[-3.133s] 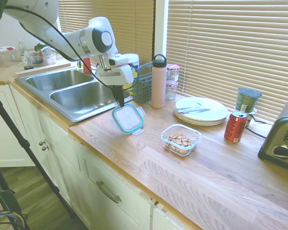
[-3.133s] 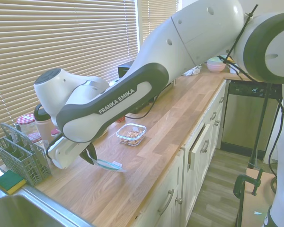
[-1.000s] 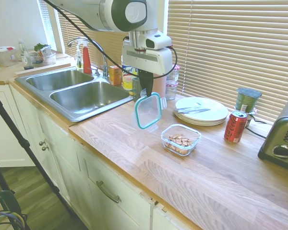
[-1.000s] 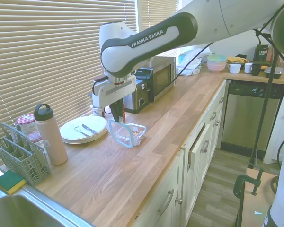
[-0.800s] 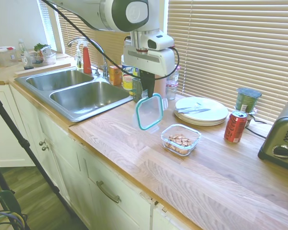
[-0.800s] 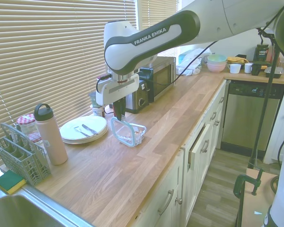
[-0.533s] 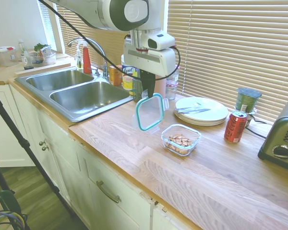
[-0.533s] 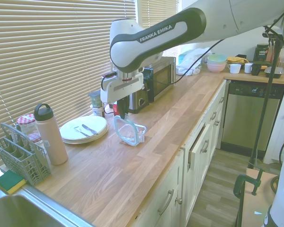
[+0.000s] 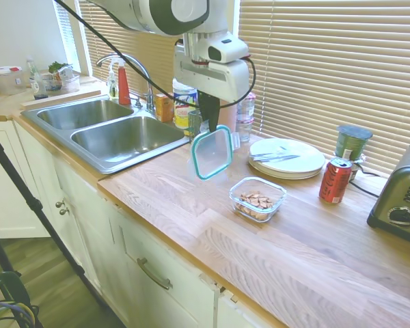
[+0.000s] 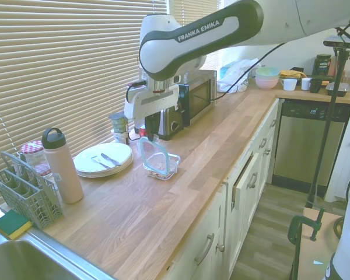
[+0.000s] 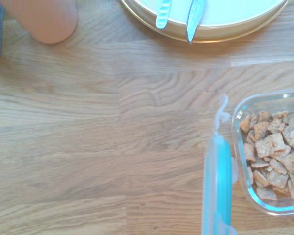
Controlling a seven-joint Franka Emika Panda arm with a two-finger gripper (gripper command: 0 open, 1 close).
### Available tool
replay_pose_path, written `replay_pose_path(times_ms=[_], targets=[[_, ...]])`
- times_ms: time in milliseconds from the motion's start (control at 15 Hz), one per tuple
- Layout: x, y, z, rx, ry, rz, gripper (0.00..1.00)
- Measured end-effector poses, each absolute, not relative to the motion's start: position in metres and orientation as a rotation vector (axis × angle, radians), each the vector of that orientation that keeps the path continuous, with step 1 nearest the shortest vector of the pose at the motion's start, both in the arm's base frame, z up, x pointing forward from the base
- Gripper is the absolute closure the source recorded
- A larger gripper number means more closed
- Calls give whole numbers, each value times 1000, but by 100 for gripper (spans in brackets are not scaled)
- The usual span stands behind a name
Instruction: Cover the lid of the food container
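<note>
Lid (image 9: 212, 152) on edge, pinched at its top rim by the closed pincer (image 9: 210, 127) — hanging beside the food container (image 9: 257, 198).

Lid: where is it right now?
In the first exterior view the lid hangs on edge from the gripper, above the counter, just sink-side of the food container.

Daylight filters through the closed blinds (image 9: 328, 68), leaving both exterior views bright and slightly washed out, with a greenish cast. Glare whitens the sink (image 9: 116, 133) rim and the countertop (image 9: 307, 260) at lower right. The wrist view is soft, its upper edge blurred.
</note>
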State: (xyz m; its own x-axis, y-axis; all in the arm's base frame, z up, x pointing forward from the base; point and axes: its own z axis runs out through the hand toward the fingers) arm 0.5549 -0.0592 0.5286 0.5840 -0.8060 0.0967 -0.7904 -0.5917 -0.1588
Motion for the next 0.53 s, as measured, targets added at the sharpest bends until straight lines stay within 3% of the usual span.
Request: replay_pose_path(times_ms=[533], targets=[[553,-70,525,-2701,1375,-230,100]])
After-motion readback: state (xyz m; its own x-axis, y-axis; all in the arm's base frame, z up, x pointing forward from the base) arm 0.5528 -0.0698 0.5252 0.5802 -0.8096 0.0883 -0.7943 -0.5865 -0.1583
